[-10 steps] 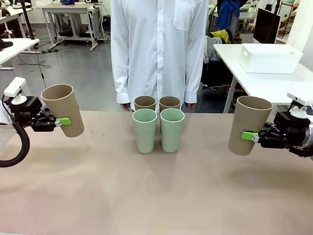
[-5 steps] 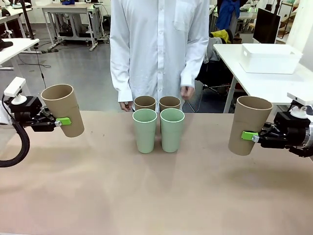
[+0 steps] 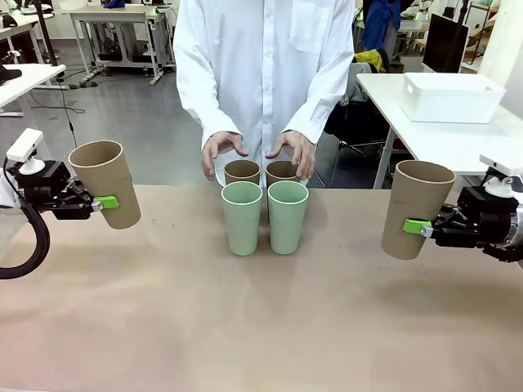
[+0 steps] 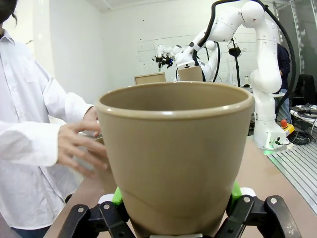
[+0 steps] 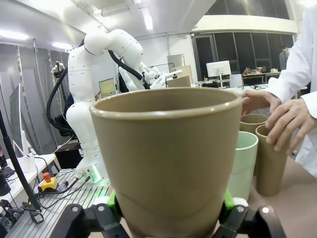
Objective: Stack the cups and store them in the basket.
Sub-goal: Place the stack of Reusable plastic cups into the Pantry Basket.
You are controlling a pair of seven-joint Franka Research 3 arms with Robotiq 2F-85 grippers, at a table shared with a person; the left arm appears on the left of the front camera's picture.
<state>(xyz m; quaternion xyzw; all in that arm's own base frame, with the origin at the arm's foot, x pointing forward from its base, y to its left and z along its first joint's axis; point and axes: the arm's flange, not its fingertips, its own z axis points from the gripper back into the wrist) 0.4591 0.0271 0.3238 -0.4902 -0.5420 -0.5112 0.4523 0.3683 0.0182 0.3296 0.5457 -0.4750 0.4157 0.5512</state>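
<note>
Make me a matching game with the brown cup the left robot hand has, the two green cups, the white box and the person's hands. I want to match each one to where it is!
Things:
1. Tan-brown matte tumbler in the left gripper
2. Two pale mint green tumblers
3. White rectangular plastic basket
4. The person's hands

Places:
A. On the side table at far right
B. Over the two back tan-brown tumblers
C. Held in the air, tilted
D. Upright, side by side, mid-table

Pairs: 1-C, 2-D, 3-A, 4-B
</note>
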